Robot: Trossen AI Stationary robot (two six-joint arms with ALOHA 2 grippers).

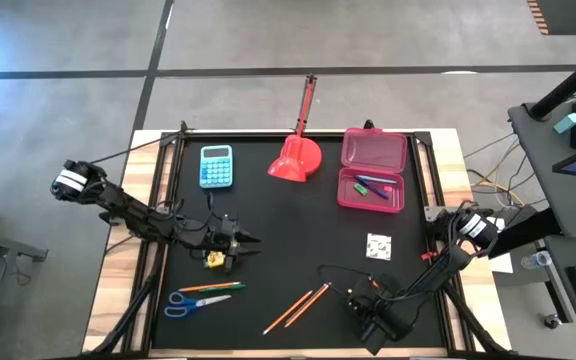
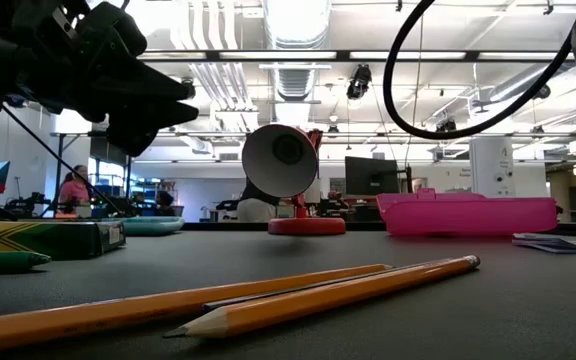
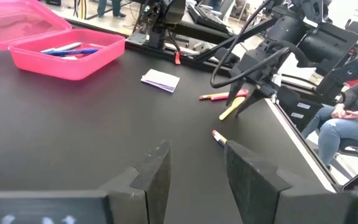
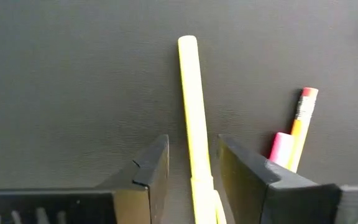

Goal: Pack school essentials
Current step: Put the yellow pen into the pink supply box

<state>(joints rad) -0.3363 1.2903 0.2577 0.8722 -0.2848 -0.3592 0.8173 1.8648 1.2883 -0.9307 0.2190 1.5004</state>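
My right gripper (image 4: 192, 171) points down at the table's near right (image 1: 370, 318). It is open, with one finger on each side of a yellow pen (image 4: 193, 106) that lies flat on the black mat. A pink pen (image 4: 282, 148) and an orange pencil (image 4: 302, 118) lie beside it. My left gripper (image 3: 194, 171) hovers open and holds nothing, above the mat at the left (image 1: 240, 240), next to the yellow crayon box (image 1: 215, 260). The open pink pencil case (image 1: 373, 170) holds blue pens. My right gripper comes at the yellow pen from above, its fingers across the pen near one end. A gap shows between one finger (image 4: 154, 168) and the pen. The other finger (image 4: 244, 171) stands close to the pen's side (image 4: 209, 180). Whether it touches, I cannot tell.
Blue-handled scissors (image 1: 193, 302), a green pen (image 1: 213, 287) and two orange pencils (image 1: 296, 310) lie near the front edge. A white speckled square (image 1: 378, 245) lies right of centre. A light-blue calculator (image 1: 216, 165) and a red desk lamp stand at the back. A person sits beyond the table (image 3: 347, 118).
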